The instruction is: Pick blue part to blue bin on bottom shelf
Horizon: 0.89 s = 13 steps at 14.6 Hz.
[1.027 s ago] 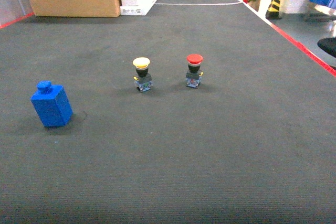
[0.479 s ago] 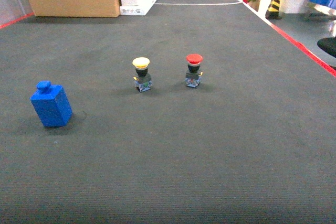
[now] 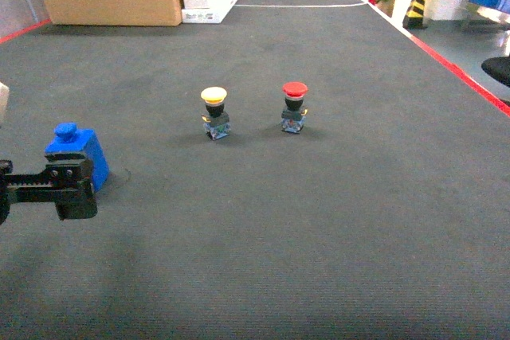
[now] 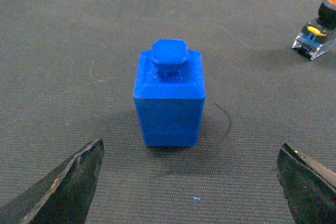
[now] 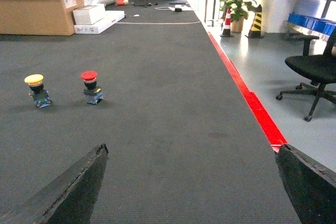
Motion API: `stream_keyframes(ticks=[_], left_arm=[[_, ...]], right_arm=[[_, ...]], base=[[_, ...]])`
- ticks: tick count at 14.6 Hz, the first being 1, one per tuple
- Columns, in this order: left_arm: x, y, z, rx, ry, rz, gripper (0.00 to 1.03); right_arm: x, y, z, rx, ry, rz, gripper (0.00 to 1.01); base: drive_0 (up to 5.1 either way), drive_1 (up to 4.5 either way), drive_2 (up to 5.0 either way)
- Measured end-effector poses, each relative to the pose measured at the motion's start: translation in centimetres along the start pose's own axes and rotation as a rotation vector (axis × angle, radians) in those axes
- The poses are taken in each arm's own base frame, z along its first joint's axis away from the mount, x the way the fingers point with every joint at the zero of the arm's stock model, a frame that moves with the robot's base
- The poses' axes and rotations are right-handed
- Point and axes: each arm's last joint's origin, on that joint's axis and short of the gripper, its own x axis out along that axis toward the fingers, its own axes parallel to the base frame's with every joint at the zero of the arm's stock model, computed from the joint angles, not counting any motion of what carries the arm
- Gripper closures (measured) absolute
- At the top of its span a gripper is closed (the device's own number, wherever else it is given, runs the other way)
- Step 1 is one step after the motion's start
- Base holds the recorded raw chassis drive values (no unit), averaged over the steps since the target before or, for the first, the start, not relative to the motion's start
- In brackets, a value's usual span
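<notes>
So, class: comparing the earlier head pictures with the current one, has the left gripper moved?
Yes. The left gripper, absent earlier, has come in from the left edge and now sits just in front of the blue part, which stands where it did, left of the yellow-capped button.

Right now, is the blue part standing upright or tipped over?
Upright: the blue part stands on its base on the dark carpet, knob on top.

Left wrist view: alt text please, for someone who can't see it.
A blue part stands upright on dark carpet, centered ahead of the open left tool, untouched. A yellow-capped button sits at the upper right edge.
</notes>
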Motion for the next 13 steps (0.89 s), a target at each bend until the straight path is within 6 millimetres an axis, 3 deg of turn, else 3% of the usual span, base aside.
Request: stream_keyframes(ticks=[2,3,9,13], left_arm=[[2.4,0.0,-1.2,0.011,0.057,0.012,0.05],[4.6,0.1,-1.1,0.007,0.047,0.033,0.05],[7.7,0.4,-0.6,0.019,0.037,0.064,0.05],[8.9,0.3,-1.5,0.03,0.046,0.077,0.06]], right_arm=[[0.0,0.0,0.0,0.0,0.0,0.0,0.03],[0.0,0.0,0.0,0.0,0.0,0.0,0.03],[0.0,0.0,0.0,0.0,0.0,0.0,0.03],[0.0,0.0,0.0,0.0,0.0,0.0,0.03]], base=[[0.0,0.0,0.0],[0.0,0.0,0.0],[0.0,0.0,0.0],[0.0,0.0,0.0]])
